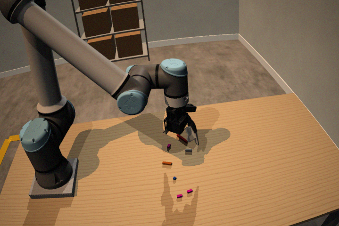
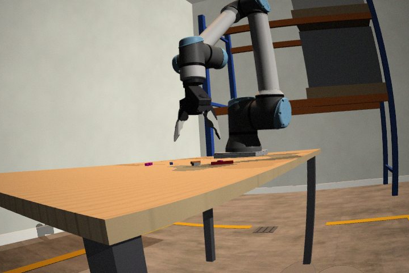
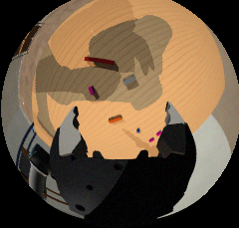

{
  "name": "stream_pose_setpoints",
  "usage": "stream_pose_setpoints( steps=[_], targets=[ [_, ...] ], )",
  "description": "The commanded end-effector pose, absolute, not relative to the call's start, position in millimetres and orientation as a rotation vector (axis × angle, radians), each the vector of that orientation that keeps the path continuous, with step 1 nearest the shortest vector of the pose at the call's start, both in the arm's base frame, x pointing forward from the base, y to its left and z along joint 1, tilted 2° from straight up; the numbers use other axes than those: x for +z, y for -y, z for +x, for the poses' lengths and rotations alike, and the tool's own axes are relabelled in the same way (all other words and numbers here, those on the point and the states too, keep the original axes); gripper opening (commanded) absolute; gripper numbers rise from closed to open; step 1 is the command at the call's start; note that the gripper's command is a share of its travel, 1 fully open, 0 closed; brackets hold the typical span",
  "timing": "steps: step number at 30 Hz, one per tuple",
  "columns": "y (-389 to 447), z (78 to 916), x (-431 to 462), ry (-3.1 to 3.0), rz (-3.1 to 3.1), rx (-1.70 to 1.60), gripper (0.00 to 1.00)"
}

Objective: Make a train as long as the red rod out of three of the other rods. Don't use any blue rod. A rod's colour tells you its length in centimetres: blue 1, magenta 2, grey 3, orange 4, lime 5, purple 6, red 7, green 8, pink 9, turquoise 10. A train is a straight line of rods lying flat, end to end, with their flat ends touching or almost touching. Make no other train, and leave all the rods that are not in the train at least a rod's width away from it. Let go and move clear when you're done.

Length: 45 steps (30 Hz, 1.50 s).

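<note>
The red rod (image 1: 182, 138) (image 2: 222, 162) (image 3: 101, 62) lies flat on the table (image 1: 255, 159) (image 2: 114, 193) (image 3: 189, 64). Near it lie a magenta rod (image 1: 168, 146) (image 3: 92, 92) and a grey rod (image 1: 188, 150) (image 3: 130, 81). An orange rod (image 1: 167, 163) (image 3: 116, 119) lies further forward. A small blue rod (image 1: 174, 178) (image 2: 170, 162) (image 3: 138, 130) and two more magenta rods (image 1: 179, 196) (image 1: 189, 190) (image 3: 151, 139) (image 3: 159, 133) lie nearest the front. All rods lie apart from one another. My gripper (image 1: 180, 137) (image 2: 196, 138) (image 3: 120, 104) is open and empty. It hangs well above the table, over the rods near the red one.
The arm's base (image 1: 52, 186) stands on a plate at the table's left side. A shelf rack with brown boxes (image 1: 111, 26) stands on the floor behind the table. Walls close off the back and the right.
</note>
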<state>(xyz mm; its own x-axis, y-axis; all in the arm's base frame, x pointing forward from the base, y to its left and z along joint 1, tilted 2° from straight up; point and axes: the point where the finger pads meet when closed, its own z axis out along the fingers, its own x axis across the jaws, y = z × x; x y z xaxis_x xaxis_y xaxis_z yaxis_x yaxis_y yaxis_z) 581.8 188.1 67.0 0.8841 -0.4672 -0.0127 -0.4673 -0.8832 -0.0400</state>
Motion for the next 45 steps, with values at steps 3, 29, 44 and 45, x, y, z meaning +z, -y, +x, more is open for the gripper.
stream_pose_setpoints(
  steps=[3, 29, 44, 45],
  targets=[
    [-180, 585, 68, -0.573, -3.045, -0.001, 1.00],
    [-132, 595, 67, 0.391, -3.077, -0.022, 1.00],
    [-98, 600, 66, 0.981, -2.946, -0.033, 1.00],
    [-94, 601, 66, 1.039, -2.926, -0.034, 1.00]
  ],
)
